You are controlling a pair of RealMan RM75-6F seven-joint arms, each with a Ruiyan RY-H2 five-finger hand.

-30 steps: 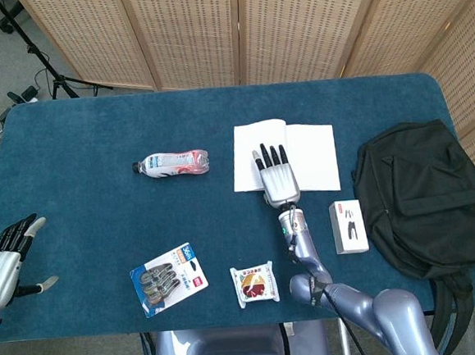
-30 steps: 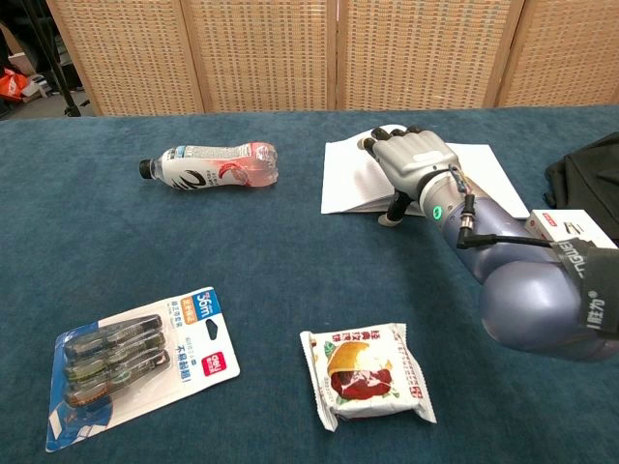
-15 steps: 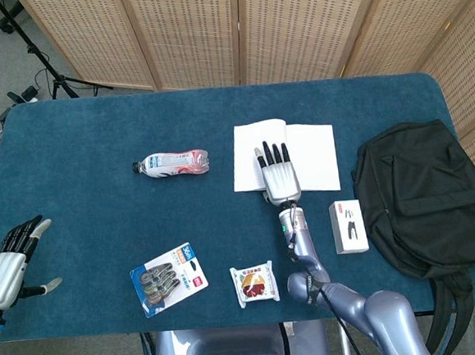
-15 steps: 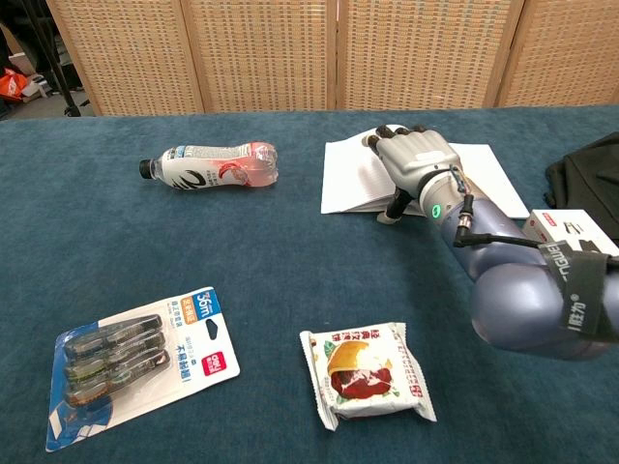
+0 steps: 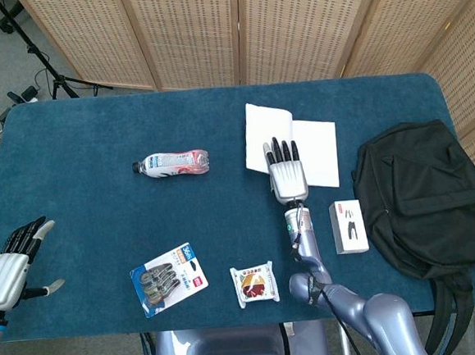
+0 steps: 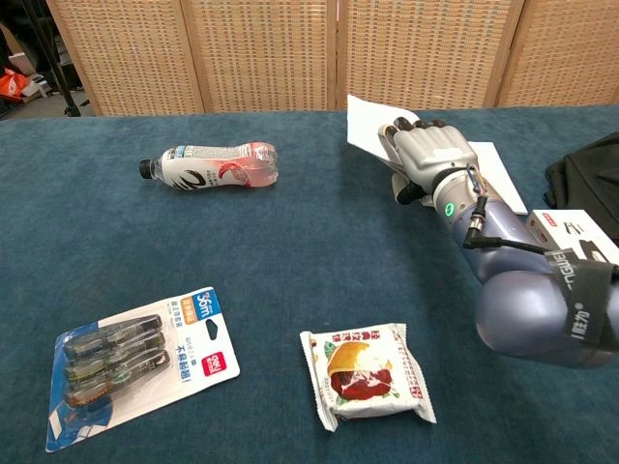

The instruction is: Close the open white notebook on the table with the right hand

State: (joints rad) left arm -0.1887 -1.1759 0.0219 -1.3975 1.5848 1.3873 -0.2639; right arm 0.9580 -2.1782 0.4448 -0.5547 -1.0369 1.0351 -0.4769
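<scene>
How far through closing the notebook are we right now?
Partway. The white notebook has its left page lifted off the table, tilted up against the right hand; in the head view that hand sits at the raised page. Left to do: swing the page over onto the flat right page. The left hand is idle.

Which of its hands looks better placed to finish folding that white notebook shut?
The right hand. It is already at the white notebook, with the left page tilted up off the table against its fingers. The left hand hangs open at the table's far left edge, well away.
</scene>
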